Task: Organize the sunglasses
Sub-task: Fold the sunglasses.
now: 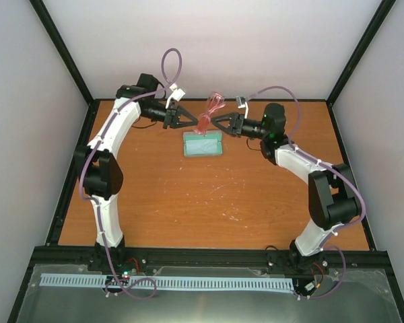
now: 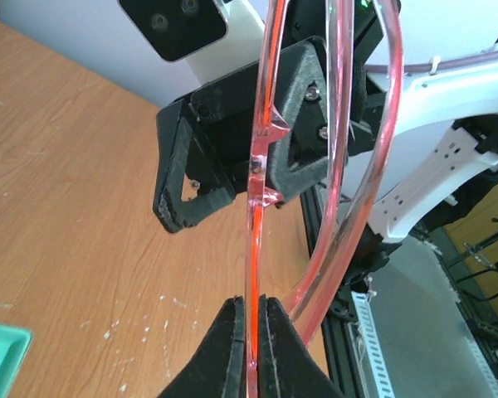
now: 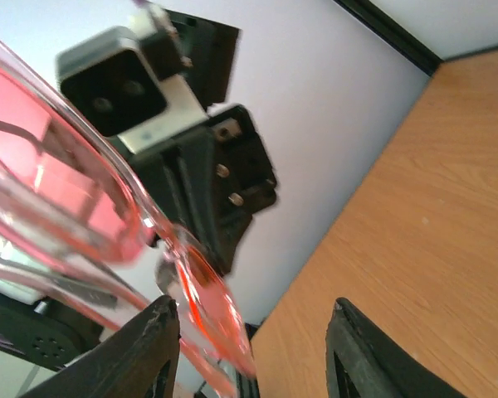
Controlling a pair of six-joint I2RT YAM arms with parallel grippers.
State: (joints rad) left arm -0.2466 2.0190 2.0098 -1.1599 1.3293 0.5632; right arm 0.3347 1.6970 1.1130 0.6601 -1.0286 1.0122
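The red-pink translucent sunglasses (image 1: 211, 111) hang in the air at the back of the table, just above the far edge of the open teal case with pale grey-blue lining (image 1: 203, 143). My left gripper (image 1: 196, 122) is shut on the frame's edge; the left wrist view shows the thin rim (image 2: 254, 207) pinched between its jaws (image 2: 251, 332). My right gripper (image 1: 214, 122) faces it from the right, open. In the right wrist view a lens (image 3: 206, 292) sits by its left finger (image 3: 153, 340), with the gripper (image 3: 251, 305) wide apart. I cannot tell if that finger touches the lens.
The case's teal corner shows in the left wrist view (image 2: 0, 356). The white back wall (image 1: 209, 47) stands close behind both grippers. The black frame rail (image 1: 209, 256) runs along the near table edge. The wooden table (image 1: 209, 202) extends toward the arm bases.
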